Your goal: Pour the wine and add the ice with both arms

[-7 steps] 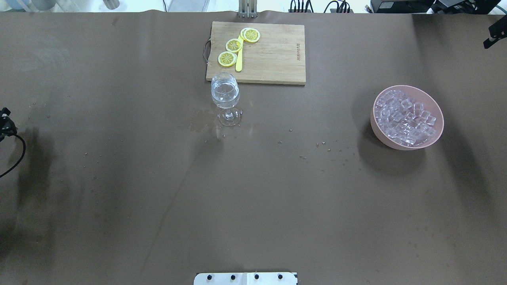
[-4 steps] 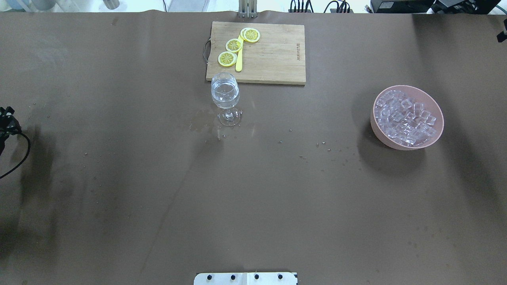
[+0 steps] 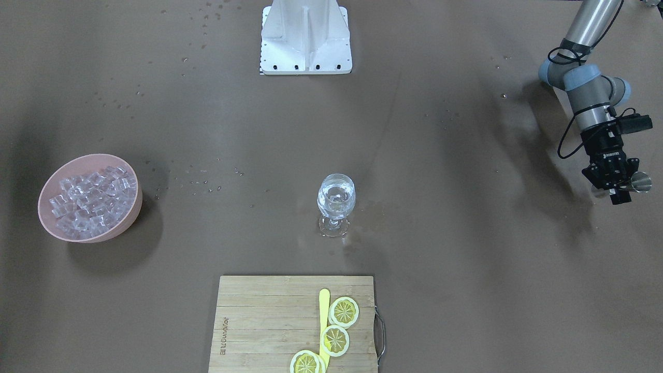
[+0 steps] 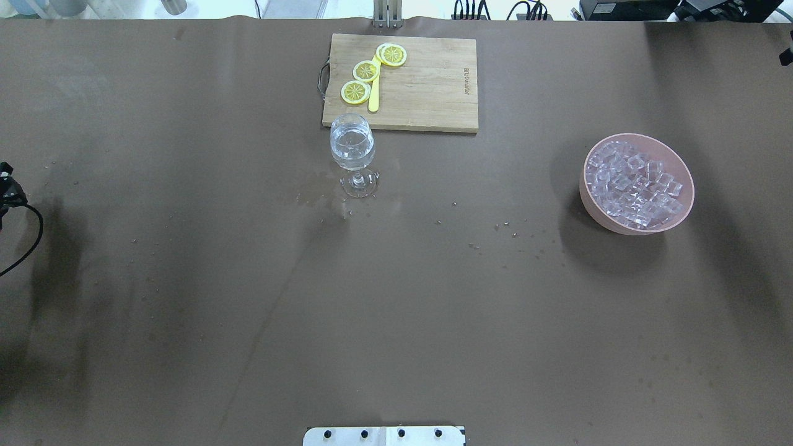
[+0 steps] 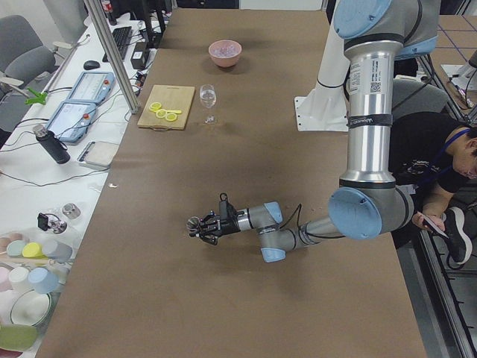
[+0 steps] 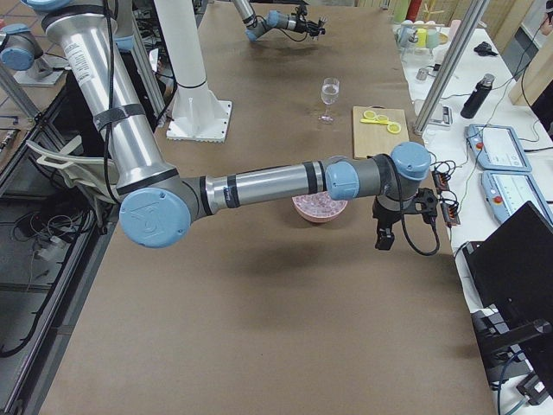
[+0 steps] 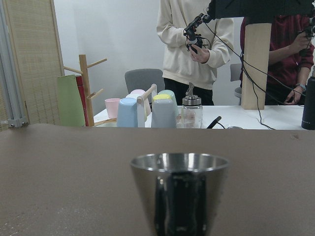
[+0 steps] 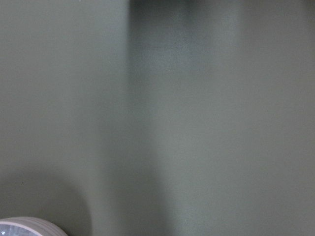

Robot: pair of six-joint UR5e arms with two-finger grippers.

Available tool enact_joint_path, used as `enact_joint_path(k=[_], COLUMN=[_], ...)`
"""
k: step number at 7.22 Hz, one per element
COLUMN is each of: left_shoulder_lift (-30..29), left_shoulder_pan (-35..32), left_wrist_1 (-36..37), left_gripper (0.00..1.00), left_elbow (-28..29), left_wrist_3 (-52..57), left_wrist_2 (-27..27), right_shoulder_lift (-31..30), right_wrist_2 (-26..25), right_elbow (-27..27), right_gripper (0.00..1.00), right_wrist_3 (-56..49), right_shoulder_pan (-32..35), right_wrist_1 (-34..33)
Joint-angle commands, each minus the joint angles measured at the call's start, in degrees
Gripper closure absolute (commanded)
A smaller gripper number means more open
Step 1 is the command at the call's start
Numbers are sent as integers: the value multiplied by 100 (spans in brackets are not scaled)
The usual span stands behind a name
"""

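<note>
Near to far as the overhead camera looks: white base bracket (image 4: 384, 435) at the near edge, then bare brown table (image 4: 186, 322). Left gripper (image 3: 614, 178) sits far out at the table's left end, closed on a small steel cup (image 3: 641, 182); the left wrist view shows that cup (image 7: 179, 189) upright, contents not visible. Wine glass (image 4: 353, 152) stands mid-table with clear wine (image 4: 352, 144) already in its bowl, wet patch just beside its foot. Pink bowl (image 4: 678, 214) is off to the right, heaped with ice (image 4: 633, 184). Right gripper (image 6: 383, 235) hangs beyond the bowl near the table edge; cannot tell whether its jaws are open or closed. Cutting board (image 4: 427, 83) is farthest, just behind the glass.

Step, as I judge it: pour looks done, ice step is still to come. No cube is visible in the glass. Next move calls for the left arm to set down the steel cup and let go, then for the right arm to reach the bowl, grip ice, and carry it over to the glass rim without knocking the stem.

Counts: one glass, one bowl, one board, three lemon slices (image 4: 366, 70), one yellow stick (image 4: 374, 93), one steel cup, ice cubes too many to count.
</note>
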Motion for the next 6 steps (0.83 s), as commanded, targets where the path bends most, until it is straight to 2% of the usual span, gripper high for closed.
enact_joint_path(k=[1, 6], left_shoulder_lift=[-28, -29], left_shoulder_pan=[10, 63], left_wrist_1=[8, 8], left_gripper=[93, 92], left_elbow=[91, 154], left_wrist_3=[-11, -11], left_wrist_2=[52, 17], right_shoulder_lift=[0, 0], right_wrist_2=[0, 9], right_elbow=[7, 25], right_gripper=[0, 0], right_wrist_3=[-1, -1], right_shoulder_pan=[1, 36], right_wrist_1=[0, 0])
